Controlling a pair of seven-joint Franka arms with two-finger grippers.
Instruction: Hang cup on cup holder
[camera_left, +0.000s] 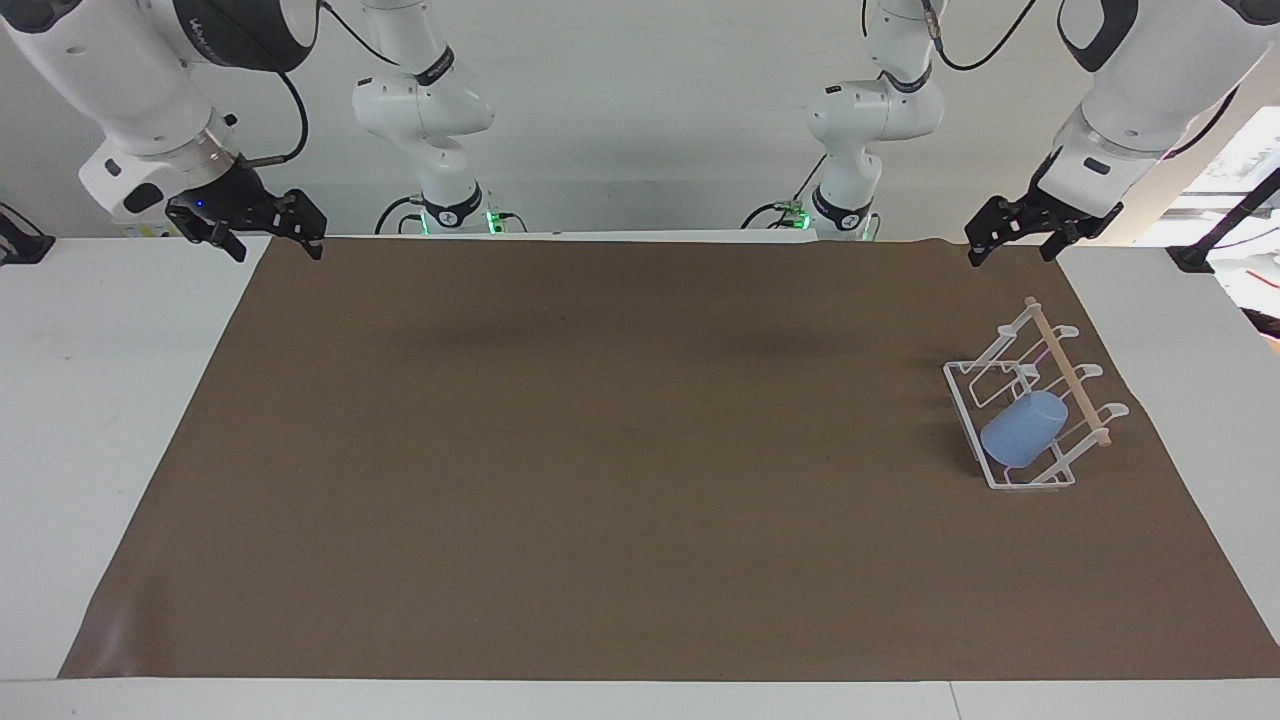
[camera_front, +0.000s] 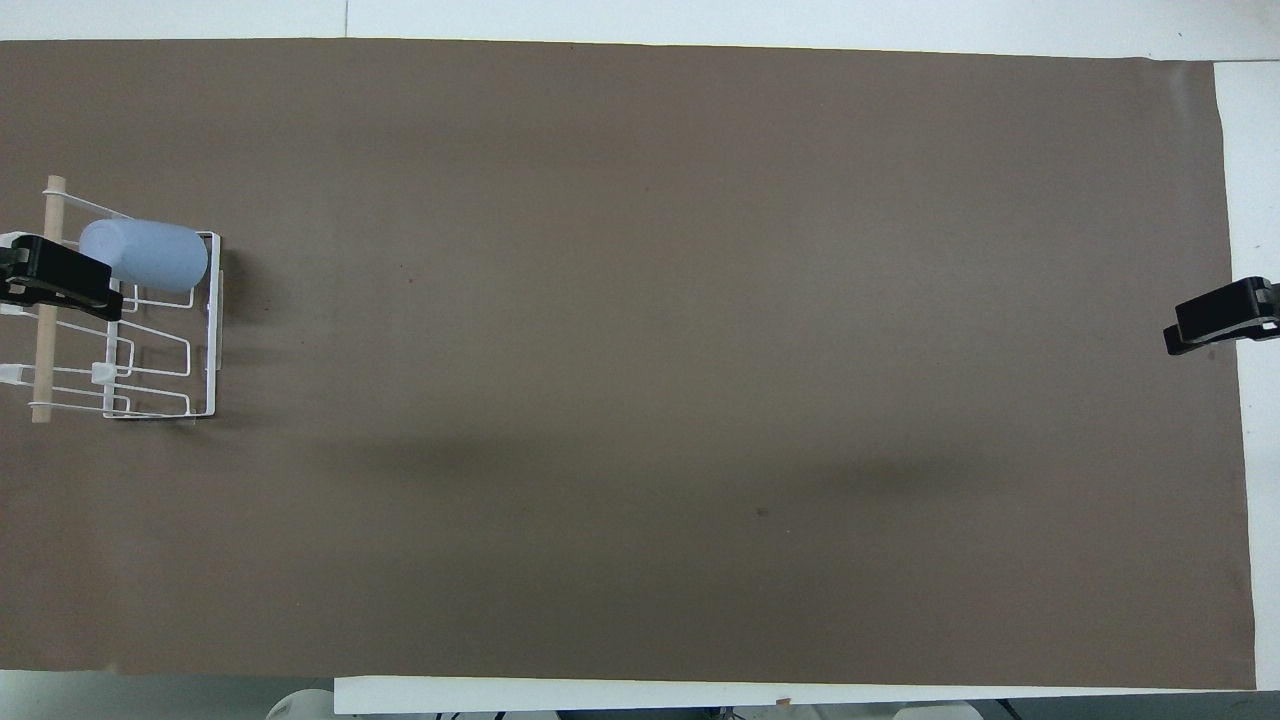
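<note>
You are looking at a task that is, by my reading, all but finished. The small light-blue matte plastic tumbler, the cup (camera_left: 1023, 429), is sitting tilted over one of the slanted prongs of the white wire cup holder (camera_left: 962, 392) with its thin wooden dowel (camera_left: 1068, 372) across the top. The rack is resting on the brown mat (camera_left: 600, 450) toward the left arm's end of the table, and the cup is occupying the prong farthest from the robots.

Your left gripper (camera_left: 1010, 240) is hanging in the air above the rack, well apart from it, its fingers spread wide and carrying nothing. Your right gripper (camera_left: 268, 236) is waiting over the middle of the mat's opposite short side, also spread wide and empty.

Nothing is touching the cup, so it is hanging on its own; what remains looks like no more than parking the left arm.
</note>
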